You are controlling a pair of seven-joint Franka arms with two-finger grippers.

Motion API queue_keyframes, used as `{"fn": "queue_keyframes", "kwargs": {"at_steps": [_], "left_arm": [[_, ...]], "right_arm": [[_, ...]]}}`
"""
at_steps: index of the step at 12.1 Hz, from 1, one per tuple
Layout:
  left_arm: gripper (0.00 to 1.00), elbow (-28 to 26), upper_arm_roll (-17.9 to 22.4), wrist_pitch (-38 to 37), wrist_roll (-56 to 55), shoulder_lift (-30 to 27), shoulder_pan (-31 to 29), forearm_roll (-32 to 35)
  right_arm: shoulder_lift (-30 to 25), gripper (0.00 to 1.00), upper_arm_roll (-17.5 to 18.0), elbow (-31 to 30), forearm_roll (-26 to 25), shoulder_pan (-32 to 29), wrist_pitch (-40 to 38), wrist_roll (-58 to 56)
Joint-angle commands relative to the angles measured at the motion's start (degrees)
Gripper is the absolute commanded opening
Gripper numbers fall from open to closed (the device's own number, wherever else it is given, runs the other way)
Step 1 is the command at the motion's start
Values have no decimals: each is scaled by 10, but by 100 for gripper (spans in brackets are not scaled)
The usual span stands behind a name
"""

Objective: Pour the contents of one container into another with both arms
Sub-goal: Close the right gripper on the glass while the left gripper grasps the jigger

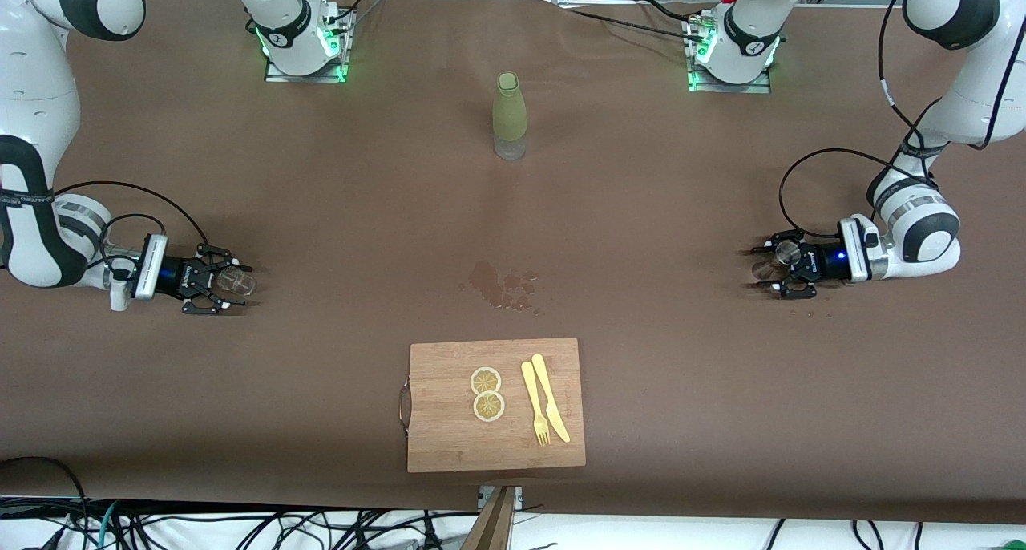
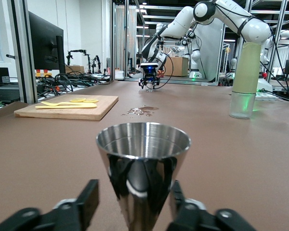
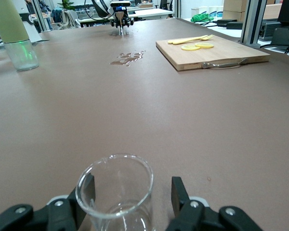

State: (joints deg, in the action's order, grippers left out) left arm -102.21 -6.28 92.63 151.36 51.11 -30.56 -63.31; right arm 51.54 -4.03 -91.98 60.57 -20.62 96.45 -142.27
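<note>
Clear glass cup (image 3: 116,195) stands upright on the brown table (image 1: 641,213) at the right arm's end, between the fingers of the right gripper (image 1: 215,287). There's a gap on each side in the right wrist view, so you don't have a grasp yet: jaws around it, not clamped.

Same story at the left arm's end: the steel jigger (image 2: 143,168) stands mouth up between the left gripper (image 1: 776,271) fingers, which bracket its narrow waist, again with gaps. Gripping there makes sense, since the flare above stops it slipping down.

Both grippers come in low and level, so each vessel stays upright for the lift.

The two vessels are well apart, one at each end of the table. You'll have to lift both and bring them together before any pour. Nothing poured yet, I'd say.

A wet patch (image 1: 503,284) sits mid-table. The green bottle (image 1: 509,115) stands farther from the front camera than the patch; the wooden board (image 1: 449,446) with lemon slices (image 1: 486,393) and yellow fork and knife (image 1: 545,401) lies nearer. None of them sit near either vessel.
</note>
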Motion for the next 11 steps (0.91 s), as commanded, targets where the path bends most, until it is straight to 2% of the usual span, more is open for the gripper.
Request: {"fn": "queue_keyframes", "kwargs": {"at_steps": [1, 3, 4, 5, 8, 10, 11], "left_arm": [[43, 9, 11, -9, 31, 8, 11, -20], [25, 9, 11, -10, 31, 9, 11, -20], [10, 9, 11, -10, 31, 11, 12, -20], [0, 9, 11, -10, 31, 12, 11, -20], [0, 9, 11, -11, 30, 10, 11, -19], [0, 9, 11, -11, 26, 8, 11, -19], [0, 10, 11, -11, 26, 6, 11, -19]], "right_arm": [[10, 61, -3, 15, -5, 0, -12, -4], [10, 57, -3, 15, -4, 2, -11, -4], [9, 54, -3, 15, -5, 3, -11, -4], [10, 52, -3, 15, -5, 3, -9, -4], [10, 45, -5, 15, -5, 7, -7, -5], [10, 33, -5, 15, -4, 8, -5, -4], [9, 30, -5, 16, -3, 9, -4, -2]]}}
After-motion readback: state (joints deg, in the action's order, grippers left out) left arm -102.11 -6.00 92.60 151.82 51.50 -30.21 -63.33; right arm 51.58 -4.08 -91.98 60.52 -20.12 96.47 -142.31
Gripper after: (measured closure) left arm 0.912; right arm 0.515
